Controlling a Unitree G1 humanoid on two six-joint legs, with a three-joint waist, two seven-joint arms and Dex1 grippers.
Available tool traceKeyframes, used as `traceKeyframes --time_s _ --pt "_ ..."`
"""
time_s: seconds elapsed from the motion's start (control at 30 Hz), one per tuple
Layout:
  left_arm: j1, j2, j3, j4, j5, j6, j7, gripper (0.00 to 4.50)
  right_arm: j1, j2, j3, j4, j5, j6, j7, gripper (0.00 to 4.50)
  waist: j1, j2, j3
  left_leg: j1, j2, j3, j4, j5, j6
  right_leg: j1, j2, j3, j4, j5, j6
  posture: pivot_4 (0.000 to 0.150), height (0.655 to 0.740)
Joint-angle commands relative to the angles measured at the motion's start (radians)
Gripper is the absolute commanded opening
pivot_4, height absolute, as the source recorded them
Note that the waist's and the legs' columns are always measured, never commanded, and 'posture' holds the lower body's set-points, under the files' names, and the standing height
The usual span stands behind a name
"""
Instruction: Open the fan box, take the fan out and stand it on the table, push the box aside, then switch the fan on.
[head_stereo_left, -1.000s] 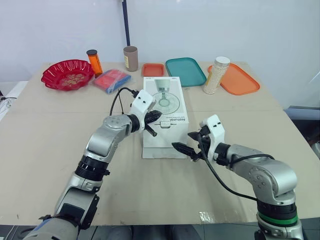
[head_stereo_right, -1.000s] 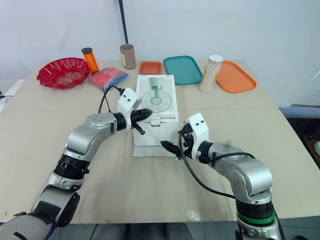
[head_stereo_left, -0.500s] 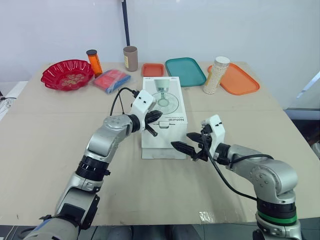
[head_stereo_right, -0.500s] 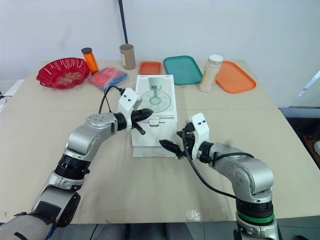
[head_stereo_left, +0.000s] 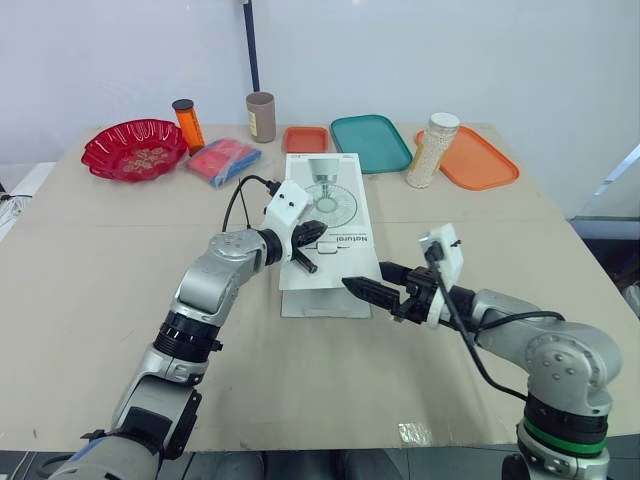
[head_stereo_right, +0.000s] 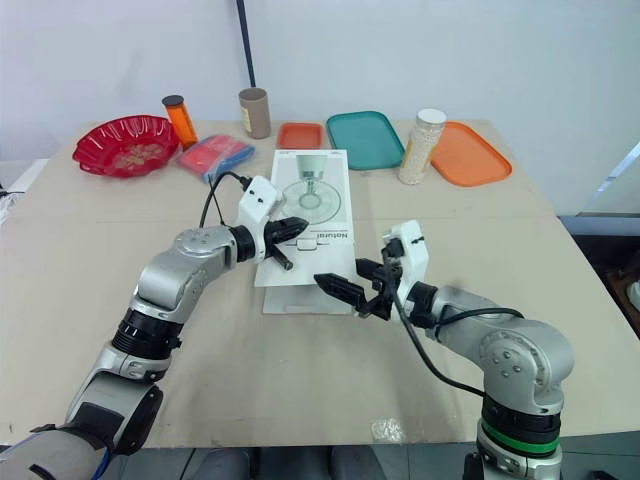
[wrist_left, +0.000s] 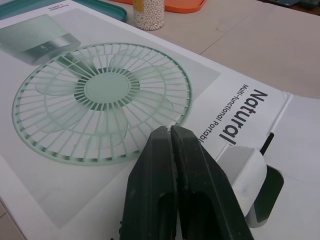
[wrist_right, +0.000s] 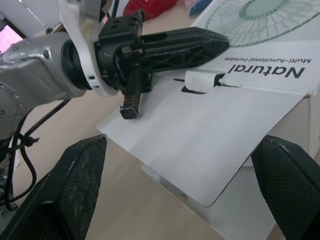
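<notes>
The fan box (head_stereo_left: 335, 215) lies flat in the middle of the surface (head_stereo_left: 100, 260), its printed top flap raised slightly at the near edge. The left gripper (head_stereo_left: 320, 230), jaws pressed together, points at the flap beside the tab slot. The right gripper (head_stereo_left: 365, 277) holds its jaws spread wide at the flap's near edge. Bare surface flanks the box on both sides; a red bowl (head_stereo_left: 135, 148) and a teal tray (head_stereo_left: 371, 142) sit along the far edge.

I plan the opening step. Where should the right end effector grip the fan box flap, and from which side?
Grip the flap of the fan box by its free near edge, coming from the robot's side. It is thin and seems lifted, leaving a gap for one finger below. The shut left end effector sits farther up.
</notes>
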Motion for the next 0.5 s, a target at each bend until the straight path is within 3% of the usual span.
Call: traceKeyframes --time_s 0.03,0.13,0.3,0.5 --pt "-0.081 0.011 0.102 -0.033 -0.045 -0.002 0.018 0.14 -0.003 -0.012 -0.006 -0.042 0.045 -0.007 -0.021 4.50 0.000 0.000 0.000 0.000 0.000 0.000 0.000 0.000 0.000 0.000 0.000 0.000 0.000 0.000 0.000 0.150 0.7400" --pt "-0.167 0.038 0.184 -0.030 -0.087 -0.015 0.018 0.14 0.003 -0.018 0.004 -0.041 0.058 -0.014 -0.035 4.50 0.000 0.000 0.001 -0.001 0.000 0.000 0.000 0.000 0.000 -0.001 0.000 0.000 0.000 0.000 0.000 0.150 0.7400" --pt "-0.202 0.109 0.198 -0.064 -0.115 0.029 -0.018 0.14 0.001 -0.028 0.009 -0.034 0.088 -0.025 -0.048 4.50 -0.001 0.000 0.000 -0.001 0.000 0.000 -0.001 0.000 0.000 -0.001 0.000 0.000 -0.001 0.000 0.000 0.150 0.7400" --pt "-0.034 0.245 0.208 -0.211 -0.146 0.093 -0.069 0.14 -0.072 -0.003 -0.018 0.004 0.170 -0.050 -0.108 4.50 -0.012 0.003 0.002 0.000 0.002 0.001 -0.001 0.000 0.000 -0.002 0.001 0.001 0.001 0.000 0.000 0.150 0.7400"
